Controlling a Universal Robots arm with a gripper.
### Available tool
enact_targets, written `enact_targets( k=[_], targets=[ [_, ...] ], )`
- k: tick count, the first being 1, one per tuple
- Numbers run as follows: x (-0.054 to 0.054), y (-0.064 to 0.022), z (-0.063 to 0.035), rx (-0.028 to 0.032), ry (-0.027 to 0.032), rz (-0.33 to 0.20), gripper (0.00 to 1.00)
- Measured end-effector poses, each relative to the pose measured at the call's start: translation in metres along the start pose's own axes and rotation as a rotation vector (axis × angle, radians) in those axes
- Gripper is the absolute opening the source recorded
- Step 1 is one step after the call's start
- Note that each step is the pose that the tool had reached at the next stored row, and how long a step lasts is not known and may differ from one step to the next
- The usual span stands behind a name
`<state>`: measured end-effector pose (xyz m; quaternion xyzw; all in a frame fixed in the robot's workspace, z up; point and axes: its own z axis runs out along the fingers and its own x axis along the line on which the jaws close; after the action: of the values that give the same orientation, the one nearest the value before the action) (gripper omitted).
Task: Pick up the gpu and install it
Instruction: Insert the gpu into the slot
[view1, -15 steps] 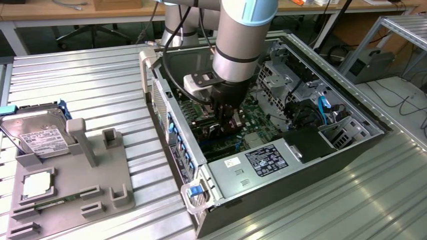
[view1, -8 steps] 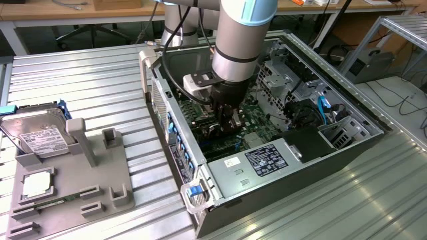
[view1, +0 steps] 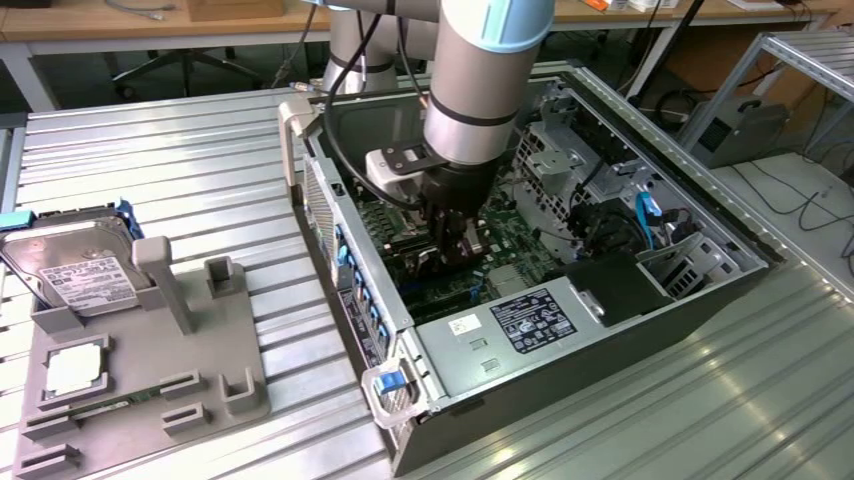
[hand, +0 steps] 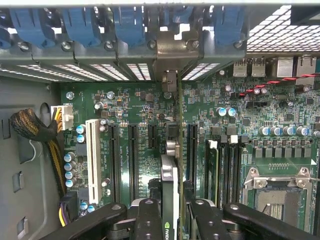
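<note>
In the wrist view the gpu (hand: 169, 172) is seen edge-on as a thin upright card, with my gripper (hand: 170, 222) shut on it and a black finger (hand: 149, 220) pressing on either side. The card stands directly over a long black slot on the green motherboard (hand: 135, 100). Its silvery end bracket (hand: 170, 52) reaches the row of rear slot openings under the blue latches (hand: 80, 25). In the exterior view my gripper (view1: 454, 235) is deep inside the open computer case (view1: 667, 300), and the card is mostly hidden behind it.
Empty black slots lie on both sides of the card, with a white slot (hand: 92, 150) further off and the processor socket (hand: 277, 195). Bundled cables (hand: 35, 127) hang at the case wall. Outside the case, a grey fixture (view1: 200, 340) holds a hard drive (view1: 80, 265) and a square chip (view1: 74, 365).
</note>
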<state>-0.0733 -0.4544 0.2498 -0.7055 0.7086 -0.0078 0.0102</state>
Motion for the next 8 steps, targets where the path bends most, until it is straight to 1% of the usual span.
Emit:
enact_targets(
  k=[8],
  targets=[
    [0.0, 0.0008, 0.0007, -0.0002, 0.0, 0.0, 0.27]
  ],
)
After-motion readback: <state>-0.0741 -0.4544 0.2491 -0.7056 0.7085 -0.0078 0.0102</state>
